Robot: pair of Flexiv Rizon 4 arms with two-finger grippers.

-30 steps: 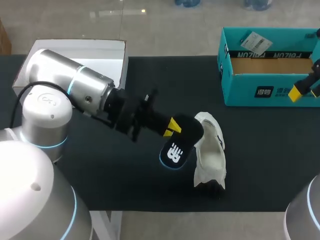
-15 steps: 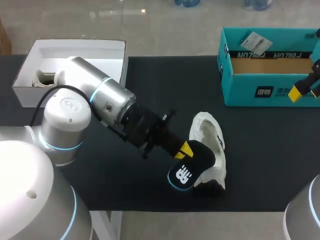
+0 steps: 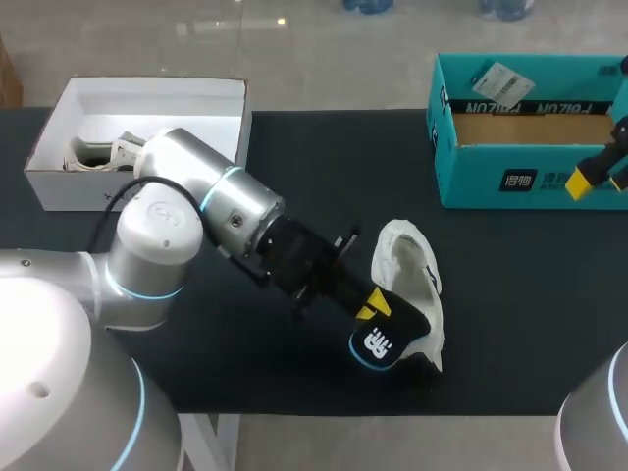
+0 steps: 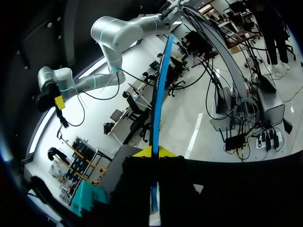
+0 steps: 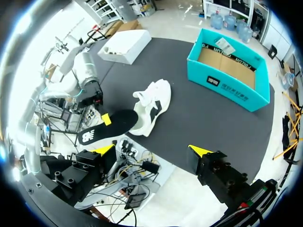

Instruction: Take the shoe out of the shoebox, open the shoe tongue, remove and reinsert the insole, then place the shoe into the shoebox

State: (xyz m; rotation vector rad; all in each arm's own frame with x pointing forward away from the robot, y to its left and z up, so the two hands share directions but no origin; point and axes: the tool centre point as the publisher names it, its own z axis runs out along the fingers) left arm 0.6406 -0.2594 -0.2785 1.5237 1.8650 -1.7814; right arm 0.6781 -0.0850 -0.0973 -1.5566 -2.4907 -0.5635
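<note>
A white shoe (image 3: 409, 285) lies on the black table (image 3: 510, 314) near the middle, also in the right wrist view (image 5: 152, 105). My left gripper (image 3: 374, 305) is shut on a black insole (image 3: 385, 339) with a white logo and a blue rim, held against the shoe's near end. In the left wrist view the insole (image 4: 159, 109) shows edge-on between the yellow tips of the left gripper (image 4: 152, 152). The teal shoebox (image 3: 530, 182) stands open at the back right. My right gripper (image 5: 151, 150) hangs open high above the table, beside the shoebox (image 5: 231, 71).
A white box (image 3: 59, 182) with paper in it sits at the back left, partly behind my left arm's elbow. The table's front edge runs just below the shoe.
My left arm has swung the insole toward the front right, from beside the shoe's middle down to its near end. The right arm has not moved.
</note>
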